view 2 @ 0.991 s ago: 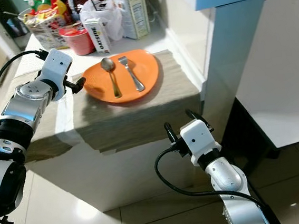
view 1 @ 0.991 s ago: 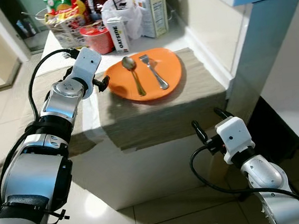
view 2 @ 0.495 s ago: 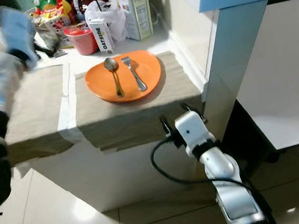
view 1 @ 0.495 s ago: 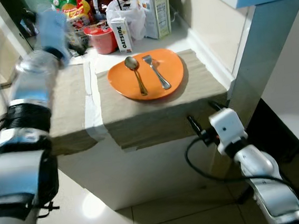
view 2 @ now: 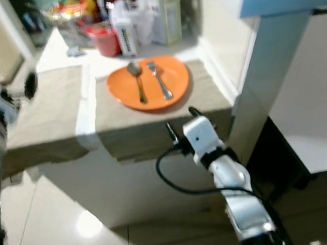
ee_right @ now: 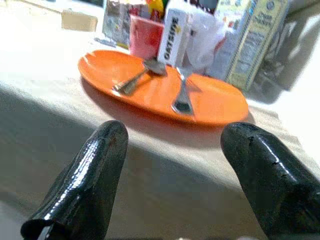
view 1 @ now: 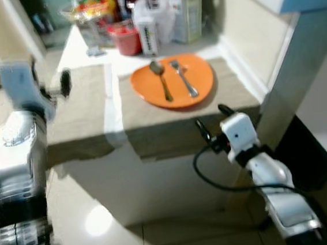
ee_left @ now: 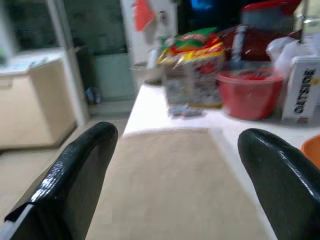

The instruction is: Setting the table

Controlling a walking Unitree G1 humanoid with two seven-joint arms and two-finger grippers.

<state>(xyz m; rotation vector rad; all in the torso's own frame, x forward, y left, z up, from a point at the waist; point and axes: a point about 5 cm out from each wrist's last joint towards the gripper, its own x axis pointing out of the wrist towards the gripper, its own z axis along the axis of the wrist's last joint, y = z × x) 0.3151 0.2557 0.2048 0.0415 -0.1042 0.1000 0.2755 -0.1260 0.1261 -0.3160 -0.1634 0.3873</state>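
An orange plate (view 1: 174, 82) lies on the right beige placemat (view 1: 169, 125), with a spoon (view 1: 160, 77) and a fork (view 1: 184, 80) side by side on it. In the right wrist view the plate (ee_right: 160, 92), spoon (ee_right: 135, 80) and fork (ee_right: 183, 97) lie just ahead. My right gripper (view 1: 210, 118) is open and empty, level with the table's front edge, just below the plate. My left gripper (ee_left: 177, 134) is open and empty; it hovers at the left edge of the left placemat (view 1: 81, 107), pointing along it.
A red bowl (view 1: 123, 38), an Oatside carton (view 1: 146, 28), a taller carton (view 1: 184, 10), a white bag and a snack basket (view 1: 91, 8) crowd the back of the white table (view 1: 80, 41). A white pillar (view 1: 288, 64) stands at the right. Tiled floor (view 1: 103, 221) lies below.
My left arm has risen and swung from over the back of the table to the left placemat's left edge. My right gripper has risen a little toward the table's front edge. The camera has shifted.
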